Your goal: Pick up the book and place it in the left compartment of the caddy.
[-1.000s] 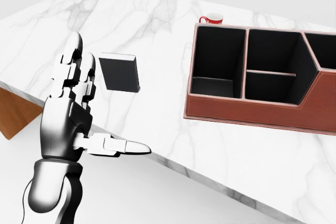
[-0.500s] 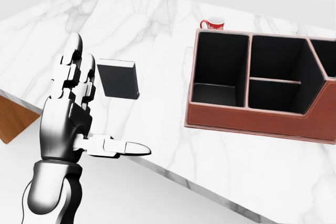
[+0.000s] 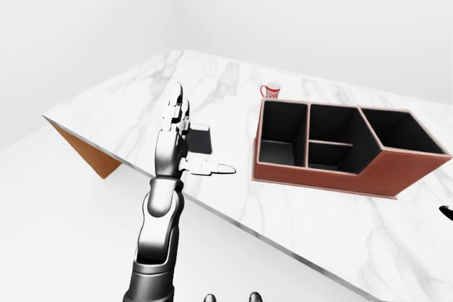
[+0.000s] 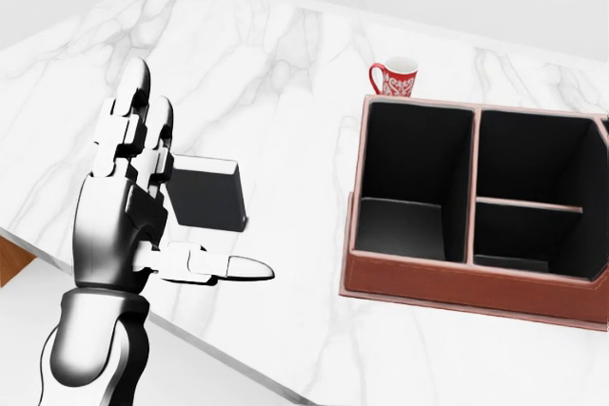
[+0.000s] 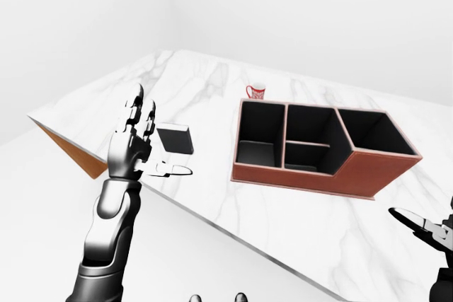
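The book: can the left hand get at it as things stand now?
Probably yes. The left hand is raised and open beside the book, which stands upright on the table with nothing between them. The caddy stands apart from it.

No readable text anywhere. Mug (image 4: 395,76) at the top of the head view, just beyond the caddy's (image 4: 447,288) far wall, has a red pattern on white, too small and blurred to tell if it is lettering or decoration. Book (image 4: 206,194) cover is plain dark, no title, no spine print visible. Caddy walls are plain reddish-brown, no label or brand. Marble counter (image 4: 285,73) shows only grey veining, no marks or numbers. Robot's left hand (image 4: 128,206) and arm carry no decals or numbers that can be made out in any view.
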Tool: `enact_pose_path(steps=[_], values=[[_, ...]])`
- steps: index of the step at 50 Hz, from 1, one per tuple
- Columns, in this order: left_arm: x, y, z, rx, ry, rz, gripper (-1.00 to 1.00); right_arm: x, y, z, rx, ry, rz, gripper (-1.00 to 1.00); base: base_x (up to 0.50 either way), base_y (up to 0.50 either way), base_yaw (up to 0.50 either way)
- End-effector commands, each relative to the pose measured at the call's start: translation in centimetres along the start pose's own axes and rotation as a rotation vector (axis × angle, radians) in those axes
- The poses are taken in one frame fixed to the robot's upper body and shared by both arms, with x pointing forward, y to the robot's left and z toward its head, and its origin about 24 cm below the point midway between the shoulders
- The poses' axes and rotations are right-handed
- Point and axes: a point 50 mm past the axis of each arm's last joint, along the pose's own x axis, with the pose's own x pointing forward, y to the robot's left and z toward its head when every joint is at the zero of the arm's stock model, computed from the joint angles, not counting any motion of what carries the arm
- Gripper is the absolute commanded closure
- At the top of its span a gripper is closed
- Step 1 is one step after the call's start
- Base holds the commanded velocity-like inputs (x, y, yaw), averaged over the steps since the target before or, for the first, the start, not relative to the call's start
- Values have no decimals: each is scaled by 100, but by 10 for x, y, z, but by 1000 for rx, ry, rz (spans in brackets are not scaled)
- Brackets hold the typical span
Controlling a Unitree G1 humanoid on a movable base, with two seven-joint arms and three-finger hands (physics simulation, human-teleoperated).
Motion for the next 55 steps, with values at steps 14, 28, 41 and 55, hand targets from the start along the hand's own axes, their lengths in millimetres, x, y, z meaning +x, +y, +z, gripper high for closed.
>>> enact_pose_path(steps=[14, 28, 41, 55], values=[[-1, 0, -5, 0, 9, 1, -100, 0, 0, -2, 0, 8, -1, -100, 30, 3, 0], [-3, -1, -4, -2, 9, 0, -100, 1, 1, -3, -1, 12, 1, -100, 26, 1, 0], [0, 2, -2, -2, 7, 6, -100, 0, 1, -2, -7, 8, 1, -100, 7, 4, 0], [0, 2, 4, 7, 5, 10, -100, -1, 2, 0, -7, 1, 10, -100, 7, 4, 0]])
